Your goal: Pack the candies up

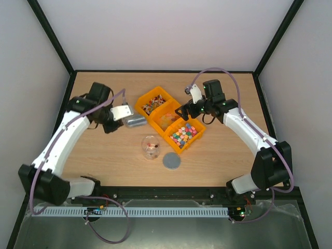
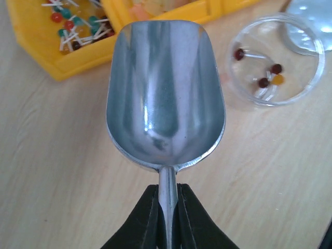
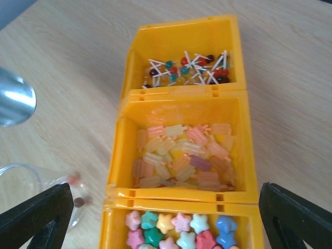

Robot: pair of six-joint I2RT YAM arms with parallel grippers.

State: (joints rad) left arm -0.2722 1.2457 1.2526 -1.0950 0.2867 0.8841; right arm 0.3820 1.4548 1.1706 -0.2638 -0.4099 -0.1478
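Observation:
The candies lie in three yellow bins in a diagonal row: red-white-dark lollipop pieces (image 3: 187, 67) in the far bin (image 1: 153, 101), amber and pale popsicle pieces (image 3: 181, 153) in the middle bin (image 1: 167, 118), pastel stars (image 3: 176, 231) in the near bin (image 1: 184, 135). A clear cup (image 1: 150, 147) holds a few small candies (image 2: 270, 75). My left gripper (image 2: 168, 199) is shut on the handle of an empty silver scoop (image 2: 166, 93), held left of the bins. My right gripper (image 3: 165, 192) is open over the middle and near bins.
A grey round disc (image 1: 171, 161) lies on the wooden table right of the cup, towards the near edge. The scoop's bowl (image 1: 134, 121) is just left of the far bin. Black frame posts and white walls enclose the table (image 1: 218, 161).

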